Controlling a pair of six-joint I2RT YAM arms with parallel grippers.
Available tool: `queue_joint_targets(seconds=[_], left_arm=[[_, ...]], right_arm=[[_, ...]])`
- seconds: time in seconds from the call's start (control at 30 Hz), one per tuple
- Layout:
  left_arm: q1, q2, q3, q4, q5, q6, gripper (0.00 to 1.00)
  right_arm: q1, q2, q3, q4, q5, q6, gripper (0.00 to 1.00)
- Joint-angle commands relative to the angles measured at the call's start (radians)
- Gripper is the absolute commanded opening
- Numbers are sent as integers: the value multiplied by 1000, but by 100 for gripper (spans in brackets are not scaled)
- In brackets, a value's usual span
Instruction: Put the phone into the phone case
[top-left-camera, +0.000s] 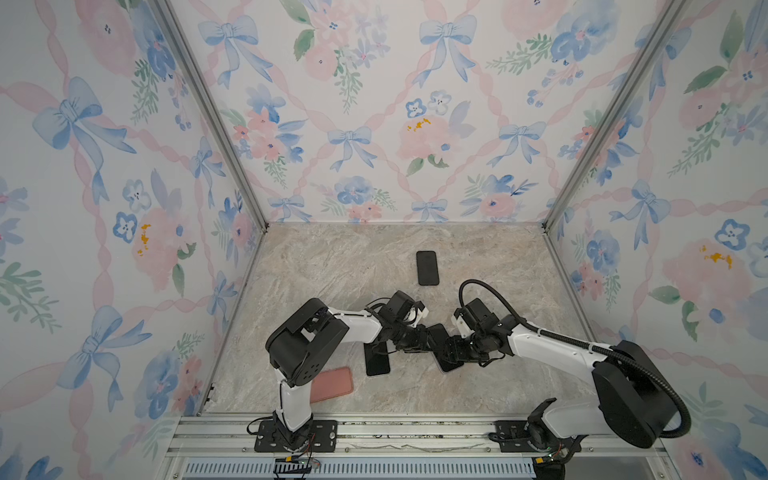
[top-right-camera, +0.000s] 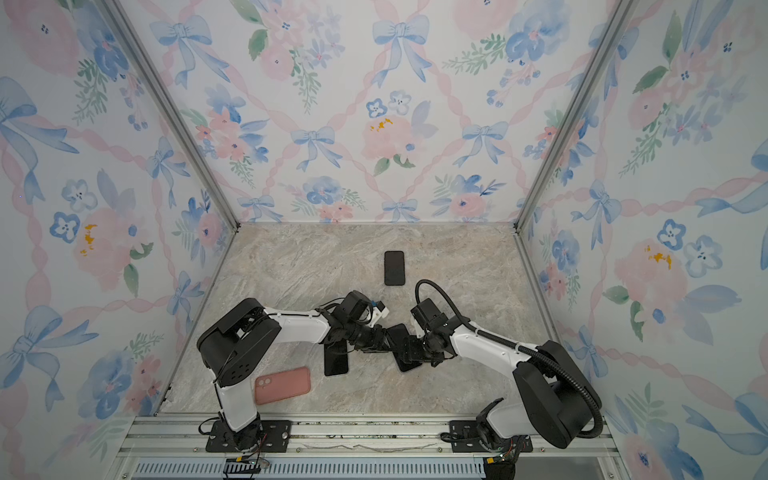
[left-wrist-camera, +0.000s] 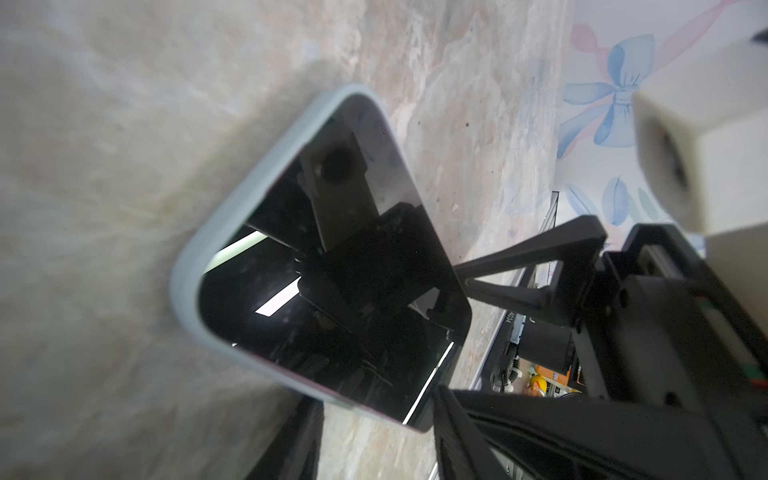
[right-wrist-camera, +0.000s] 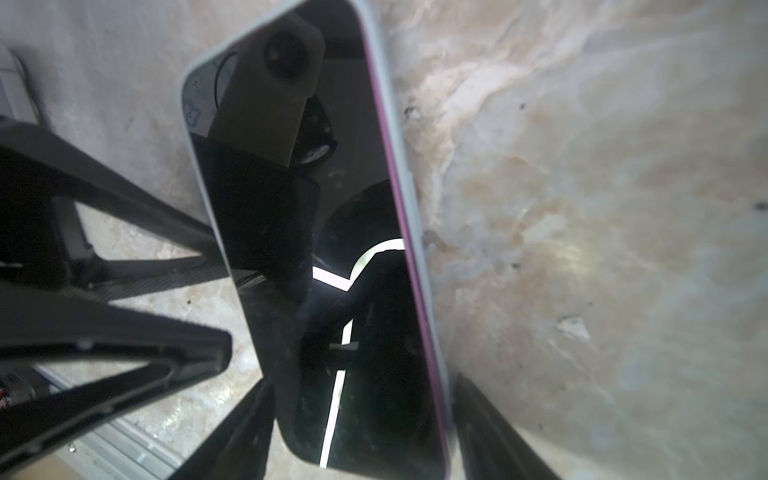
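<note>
Clamped black glass-fronted phone (right-wrist-camera: 316, 216) across its long edges in right gripper (right-wrist-camera: 363, 386), low in the centre of both top views, marble-patterned tabletop (right-wrist-camera: 582, 208) behind. Found pale grey-blue matte case (left-wrist-camera: 187, 270) rimming the phone, a magenta edge showing inside that rim; could not tell whether fully seated. Stood left gripper (right-wrist-camera: 226, 309) just left of it, jaws partly apart, tips at the phone's long edge, nothing between them. Saw salmon-pink rounded case (top-right-camera: 282, 385) flat at lower left, well apart.
</note>
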Motion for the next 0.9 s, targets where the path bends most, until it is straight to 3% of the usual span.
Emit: queue_joint_targets(seconds=[0.0,0.27,0.37,0.47,0.53,0.67,0.87], left_arm=[[10,64,22,-62,-28,21,41],[42,89,77,-117,-23,55,37],[43,17,44,-177,-74,56,38],[30,-81,-1,-249,-156,32,39],[1,-136,-24,-272,-194,-8,41],[-67,-180,-30,-272,-223,-120,44],[-126,-169,-5,-275,-249,-223,46]], right_arm=[[25,-34,-24,58,-28,92,64],[51,-68,-24,24,41,149,61],[75,-136,2,-88,136,207,60],[102,-239,-26,-154,246,364,60],[125,-322,-82,-125,281,485,55],[202,-442,-153,-72,376,640,54],[291,-430,-157,-66,446,766,54]])
